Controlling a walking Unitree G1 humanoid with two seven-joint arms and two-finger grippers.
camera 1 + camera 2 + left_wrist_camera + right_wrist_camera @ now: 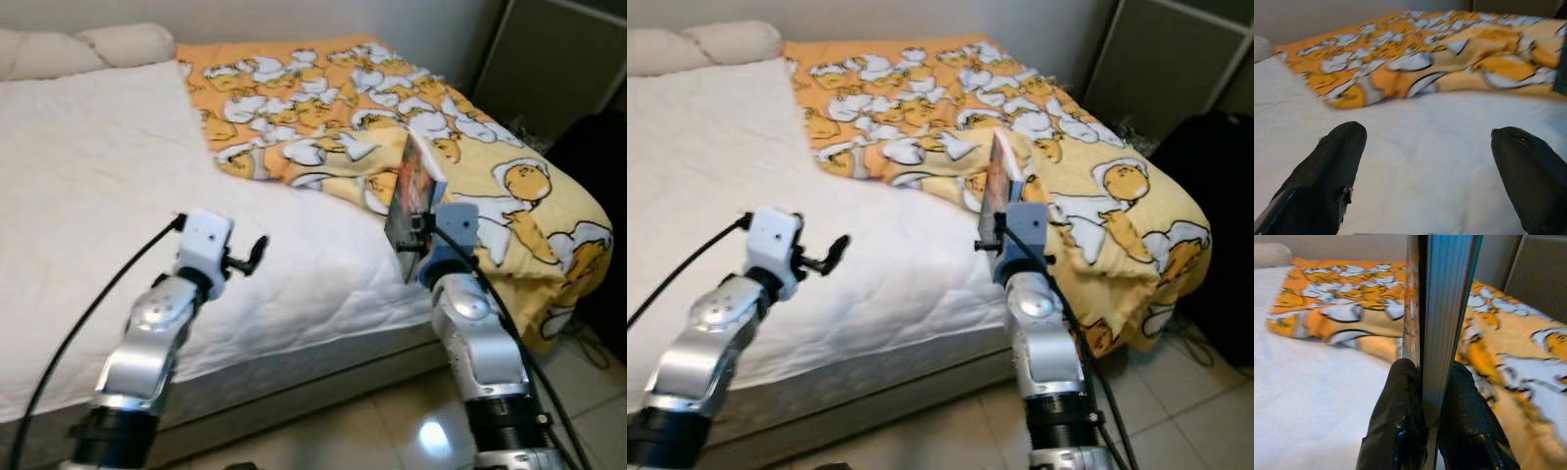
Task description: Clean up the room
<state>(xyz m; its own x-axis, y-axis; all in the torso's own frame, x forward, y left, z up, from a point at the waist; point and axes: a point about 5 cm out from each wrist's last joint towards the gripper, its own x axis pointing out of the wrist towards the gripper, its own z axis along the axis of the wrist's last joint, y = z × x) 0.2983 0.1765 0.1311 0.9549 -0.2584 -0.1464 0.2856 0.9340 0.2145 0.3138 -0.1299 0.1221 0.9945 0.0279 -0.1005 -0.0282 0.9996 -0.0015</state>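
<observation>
Orange blanket, white bed, and a book gripped in the right hand

White quilted mattress cover spreads over the bed, with pale pillows at its head; an orange blanket printed with white and yellow cartoon figures lies crumpled across the foot end and hangs over the near right corner; the right hand is held above the bed's near edge, just beside the blanket's fold, its two black fingers clamped on the lower edge of a thin book that stands upright; the left hand hovers over the bare white cover near the same edge, fingers spread wide with nothing between them; tiled floor shows below the bed.
</observation>
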